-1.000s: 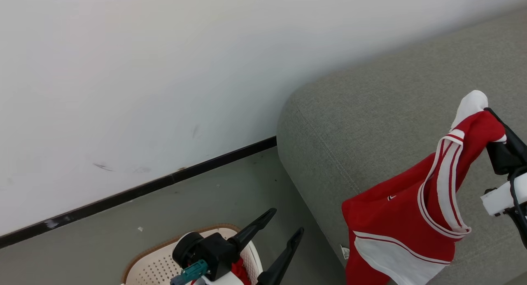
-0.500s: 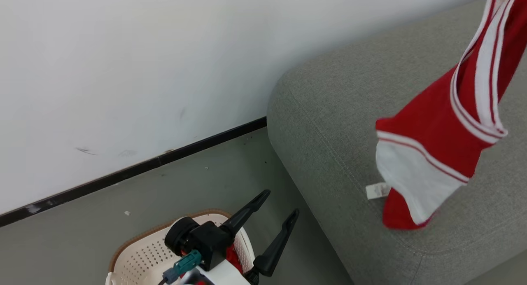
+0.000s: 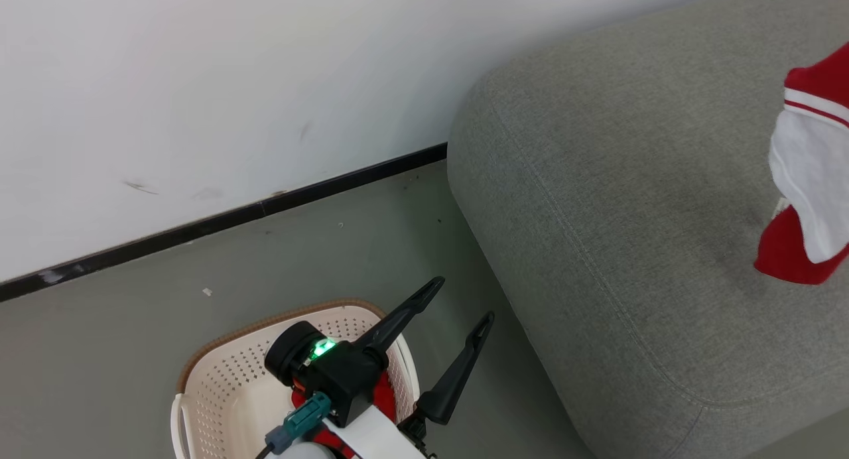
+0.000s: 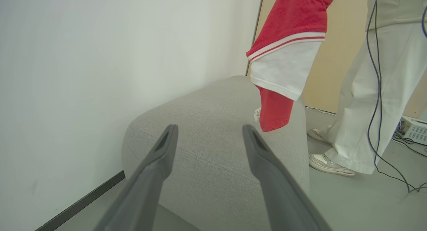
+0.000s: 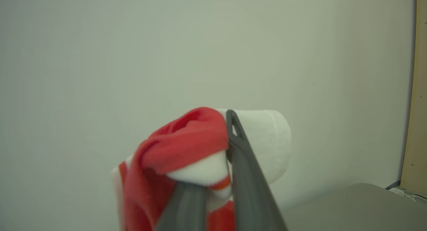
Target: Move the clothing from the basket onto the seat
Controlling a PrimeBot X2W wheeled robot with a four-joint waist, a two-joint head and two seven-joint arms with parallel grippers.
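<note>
The cream basket [image 3: 199,379] stands on the floor at the lower left, with red clothing [image 3: 383,398] partly hidden inside it under my left arm. My left gripper [image 3: 463,301] hangs open and holds nothing above the basket's right rim; in its wrist view the left gripper [image 4: 209,131] points at the grey seat [image 4: 206,107]. A red and white garment [image 3: 806,180] hangs over the seat [image 3: 597,180] at the right edge, its lower hem close to the cushion. My right gripper [image 5: 213,157] is shut on the bunched top of this garment [image 5: 186,141].
A white wall [image 3: 232,81] with a black baseboard [image 3: 232,213] runs behind the basket and the seat. A person's legs in white trousers [image 4: 360,107] stand just past the seat's far end. Cables [image 4: 377,90] hang there, and a white box [image 4: 415,129] lies on the floor.
The hanging garment has travelled from the seat's front edge up and to the right across the cushion. The head view has shifted. The left gripper stays open over the basket.
</note>
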